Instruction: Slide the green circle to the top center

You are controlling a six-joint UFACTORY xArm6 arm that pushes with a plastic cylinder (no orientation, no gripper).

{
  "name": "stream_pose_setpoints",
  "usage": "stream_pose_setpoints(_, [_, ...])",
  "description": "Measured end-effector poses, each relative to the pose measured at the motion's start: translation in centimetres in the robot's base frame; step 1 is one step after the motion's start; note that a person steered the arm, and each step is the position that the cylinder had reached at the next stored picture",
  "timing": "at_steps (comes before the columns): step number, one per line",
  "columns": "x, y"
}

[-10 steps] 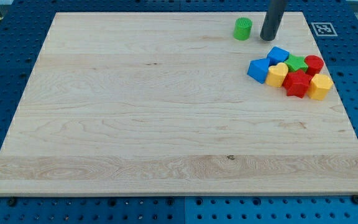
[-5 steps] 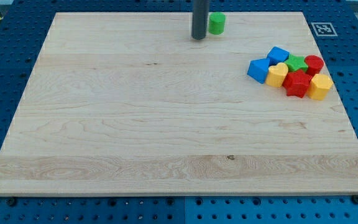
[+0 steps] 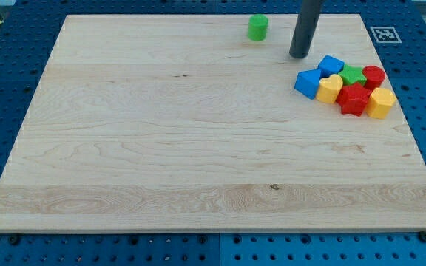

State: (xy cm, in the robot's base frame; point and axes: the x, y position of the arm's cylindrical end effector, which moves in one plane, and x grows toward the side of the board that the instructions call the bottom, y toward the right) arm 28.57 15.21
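Green circle [image 3: 257, 28] near top edge, slightly right of centre, unmoved over the last half second. My tip [image 3: 299, 55] swung from its left side back to its right, apart from it, above the block cluster [image 3: 344, 85]. No jaws here. Probably another leftward nudge due.

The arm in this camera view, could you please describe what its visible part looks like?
Only a straight, smooth rod shows, dark grey to black, round in section, entering from the view's top. My tip is a plain blunt end, with no markings, cables or tool attached. It sits to the view's right of the green circle, apart from it, and above the cluster's blue block.
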Motion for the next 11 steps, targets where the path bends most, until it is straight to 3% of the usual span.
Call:
stream_pose_setpoints(2, [-4.5,-2.3])
stream_pose_setpoints(3, [-4.7,-4.1])
stream_pose_setpoints(9, [-4.7,-12.5])
stream_pose_setpoints(11, [-1.4,-9.6])
